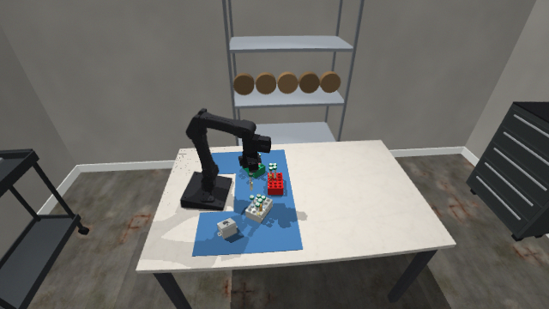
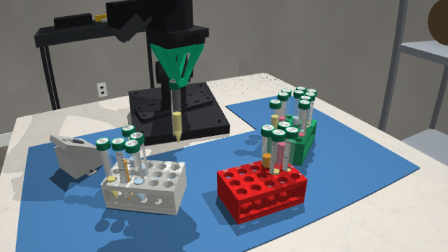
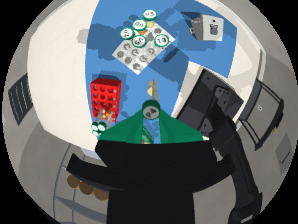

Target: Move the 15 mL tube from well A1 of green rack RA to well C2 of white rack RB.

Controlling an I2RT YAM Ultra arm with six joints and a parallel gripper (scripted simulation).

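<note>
My gripper (image 2: 176, 83) with green fingers is shut on the cap end of a 15 mL tube (image 2: 177, 113) with yellow liquid. The tube hangs upright in the air, its tip well above the blue mat, between the green rack RA (image 2: 299, 137) and the white rack RB (image 2: 145, 187). It also shows in the top view (image 1: 250, 182) and the wrist view (image 3: 152, 88). RB holds several green-capped tubes at its left end; its other wells are open. RA holds several capped tubes.
The red rack QR (image 2: 262, 190) stands in front of RA with three tubes at its far right corner. The grey DONE button box (image 2: 74, 155) sits left of RB. The arm's black base (image 2: 178, 112) stands behind the held tube.
</note>
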